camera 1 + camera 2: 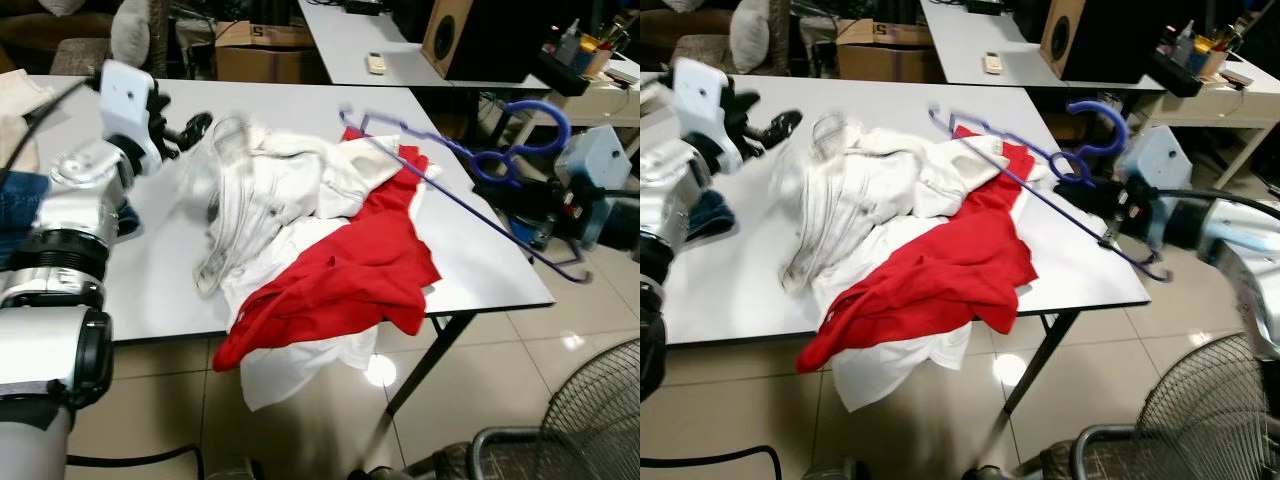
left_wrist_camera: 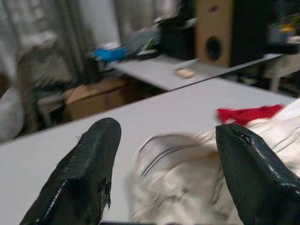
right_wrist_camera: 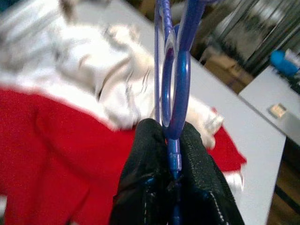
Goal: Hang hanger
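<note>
The right tool was clamped on the blue hanger, lifted above the clothes at the tabletop's edge, while the left tool gaped empty; next probably carrying it to a rail.

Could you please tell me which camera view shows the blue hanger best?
The left eye view: the whole blue hanger, hook and long bar, shows above the table's edge. The right eye view matches it. The right wrist view shows its neck pinched in the right gripper.
</note>
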Tool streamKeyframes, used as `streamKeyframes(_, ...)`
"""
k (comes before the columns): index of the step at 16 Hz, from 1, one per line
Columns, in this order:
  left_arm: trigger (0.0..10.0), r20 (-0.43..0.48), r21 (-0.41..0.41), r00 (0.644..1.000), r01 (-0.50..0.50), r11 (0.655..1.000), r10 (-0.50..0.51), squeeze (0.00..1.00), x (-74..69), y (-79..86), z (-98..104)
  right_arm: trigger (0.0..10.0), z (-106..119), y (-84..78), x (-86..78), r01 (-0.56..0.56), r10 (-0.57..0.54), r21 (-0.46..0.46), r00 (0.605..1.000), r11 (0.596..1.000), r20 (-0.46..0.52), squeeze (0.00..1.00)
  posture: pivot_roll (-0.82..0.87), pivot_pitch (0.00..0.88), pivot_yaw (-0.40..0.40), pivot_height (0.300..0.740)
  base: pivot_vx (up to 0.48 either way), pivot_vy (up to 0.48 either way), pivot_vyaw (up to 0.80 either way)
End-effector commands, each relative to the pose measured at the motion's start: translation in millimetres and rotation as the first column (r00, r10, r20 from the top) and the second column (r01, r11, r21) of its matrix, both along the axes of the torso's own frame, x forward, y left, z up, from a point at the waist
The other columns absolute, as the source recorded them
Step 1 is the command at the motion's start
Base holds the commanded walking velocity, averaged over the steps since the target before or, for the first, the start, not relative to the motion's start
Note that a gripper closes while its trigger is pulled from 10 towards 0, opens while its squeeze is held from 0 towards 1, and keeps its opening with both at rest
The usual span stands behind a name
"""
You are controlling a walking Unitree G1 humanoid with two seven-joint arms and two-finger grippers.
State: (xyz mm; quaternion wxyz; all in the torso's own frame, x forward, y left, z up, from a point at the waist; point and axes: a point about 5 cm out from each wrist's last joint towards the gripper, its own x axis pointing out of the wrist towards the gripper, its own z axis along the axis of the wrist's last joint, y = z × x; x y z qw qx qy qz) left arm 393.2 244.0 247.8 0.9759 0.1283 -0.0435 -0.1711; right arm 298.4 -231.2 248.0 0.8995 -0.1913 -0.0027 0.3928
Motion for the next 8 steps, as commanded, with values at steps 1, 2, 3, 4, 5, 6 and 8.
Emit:
streamKeyframes(1, 10.0, 0.046, 0.008, 0.997, 0.061, 0.998, -0.061, 1.00, -1.3, -6.1, 11, 10.0, 10, -4.5, 3.4, 0.032, -0.033, 0.043, 0.999, 0.999, 0.027, 0.00, -0.10, 0.000, -0.048, 0.740, 0.000, 0.000, 0.00)
streamKeyframes(2, 10.0, 0.064, 0.004, 0.994, 0.089, 0.996, -0.090, 1.00, -2.3, -9.5, 16, 10.0, 11, -3.1, 4.4, 0.026, -0.028, 0.073, 0.999, 0.997, 0.027, 0.00, -0.10, 0.000, -0.049, 0.740, 0.000, 0.000, 0.00)
streamKeyframes(3, 10.0, 0.074, 0.006, 0.992, 0.099, 0.995, -0.100, 1.00, -3.1, -11.4, 19, 10.0, 11, -2.9, 3.7, 0.019, -0.021, 0.080, 0.999, 0.997, 0.024, 0.00, -0.11, 0.000, -0.045, 0.740, 0.000, 0.000, 0.00)
streamKeyframes(4, 10.0, 0.097, 0.013, 0.989, 0.110, 0.994, -0.111, 1.00, -4.4, -14.3, 24, 10.0, 11, -4.2, 2.2, 0.029, -0.031, 0.082, 0.999, 0.996, 0.023, 0.00, -0.11, 0.000, -0.040, 0.740, 0.000, 0.000, 0.00)
streamKeyframes(5, 10.0, 0.128, -0.001, 0.978, 0.166, 0.986, -0.164, 1.00, -8.3, -22.3, 30, 10.0, 8, -9.6, 0.6, 0.113, -0.117, 0.099, 0.993, 0.989, 0.036, 0.00, -0.13, 0.000, -0.028, 0.740, 0.000, 0.000, 0.00)
streamKeyframes(6, 10.0, 0.140, -0.078, 0.954, 0.276, 0.958, -0.263, 1.00, -13.0, -37.6, 31, 10.0, 6, -12.2, -0.1, 0.177, -0.184, 0.139, 0.982, 0.974, 0.038, 0.00, -0.13, 0.000, -0.025, 0.740, 0.000, 0.000, 0.00)
streamKeyframes(8, 10.0, 0.061, -0.141, 0.831, 0.556, 0.819, -0.554, 1.00, -31.6, -81.6, 9, 10.0, 1, -13.3, -4.9, 0.260, -0.270, 0.200, 0.962, 0.945, 0.027, 0.00, -0.16, 0.000, -0.004, 0.740, 0.000, 0.000, 0.00)
